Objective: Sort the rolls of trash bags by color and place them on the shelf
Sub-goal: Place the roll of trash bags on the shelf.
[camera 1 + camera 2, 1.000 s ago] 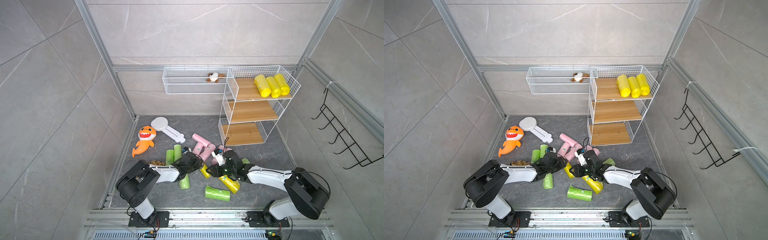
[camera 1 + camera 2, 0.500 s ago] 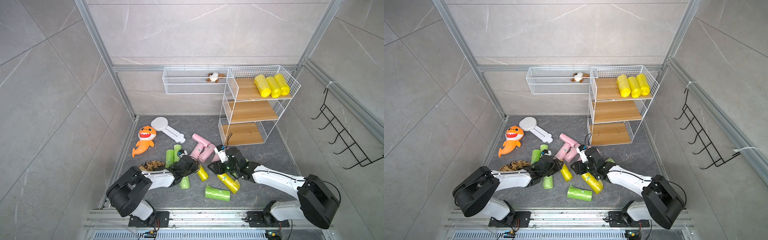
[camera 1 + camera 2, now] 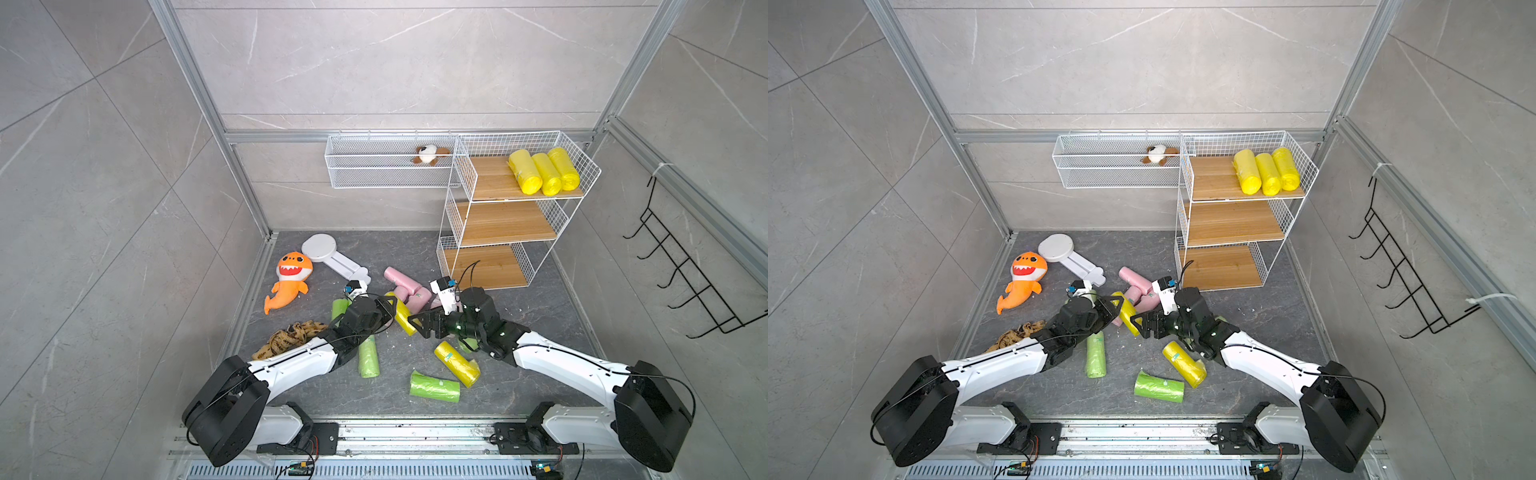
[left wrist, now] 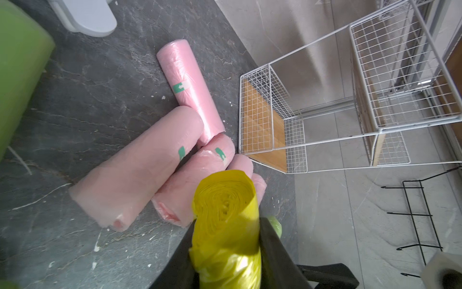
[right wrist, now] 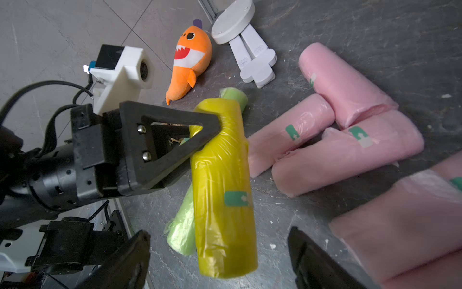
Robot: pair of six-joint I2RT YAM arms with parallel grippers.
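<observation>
In the last sec. we see the L gripper [image 3: 388, 309] tighten on the yellow roll [image 3: 401, 318], held beside the pink rolls [image 4: 137, 170]. The R gripper [image 3: 417, 326] has spread its jaws wide at the roll's free end. Prob. a handover, R being nearer the shelf [image 3: 498, 224]. Our count: yellow 5 (3 on top tier [image 3: 490, 178], 1 held, 1 on floor [image 3: 552, 299]); pink 5, floor; green rolls [image 3: 368, 357] 4 visible, floor.

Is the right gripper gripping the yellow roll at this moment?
No: in the right wrist view the right gripper is open, its jaws clear of the yellow roll, which the left gripper clamps.
</observation>
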